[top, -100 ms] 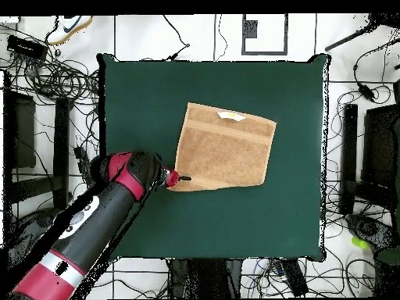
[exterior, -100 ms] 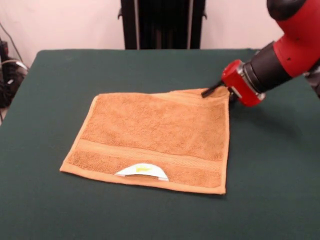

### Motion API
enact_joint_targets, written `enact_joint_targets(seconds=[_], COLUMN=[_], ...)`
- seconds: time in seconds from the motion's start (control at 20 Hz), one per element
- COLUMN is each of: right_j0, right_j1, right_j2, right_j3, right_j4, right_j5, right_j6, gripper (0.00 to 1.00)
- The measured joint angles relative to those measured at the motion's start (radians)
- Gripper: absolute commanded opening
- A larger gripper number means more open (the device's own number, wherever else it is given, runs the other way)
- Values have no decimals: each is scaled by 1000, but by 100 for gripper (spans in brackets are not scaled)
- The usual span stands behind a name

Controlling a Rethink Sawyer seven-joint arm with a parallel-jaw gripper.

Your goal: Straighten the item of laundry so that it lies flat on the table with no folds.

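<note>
Jaws [exterior, -100 ms: 206, 93] at towel [exterior, -100 ms: 155, 135] corner, towel spread on table [exterior, -100 ms: 50, 210]

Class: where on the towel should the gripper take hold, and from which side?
Probably the towel's far corner beside the gripper, approached low from that outer edge. The far edge looks slightly uneven there, while the label end already lies flat.

Towel [exterior, -100 ms: 155, 132] was orange-tan terry w/ a woven band near the front edge & a white label [exterior, -100 ms: 142, 171] w/ yellow mark. Table [exterior, -100 ms: 125, 67] cloth was dark green. Arm [exterior, -100 ms: 280, 55] was red & black; gripper [exterior, -100 ms: 211, 90] tips black.
</note>
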Motion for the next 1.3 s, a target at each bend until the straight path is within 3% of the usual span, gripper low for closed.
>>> enact_joint_targets(seconds=[0.25,0.55,0.6,0.85,0.95,1.05,1.1,1.3], right_j0=[-36,-171,-245,-418,-545,-613,-704,-822], right_j1=[-92,-230,-286,-396,-458,-486,-517,-554], right_j2=[99,244,297,382,425,446,473,515], right_j3=[69,161,189,223,220,214,201,178], right_j4=[-9,-52,-90,-199,-287,-331,-390,-467], right_j5=[-148,-319,-353,-362,-363,-362,-362,-352], right_j6=[0,0,0,-11,-22,-27,-38,-66], gripper=[100,100,100,100,100,100,100,100])
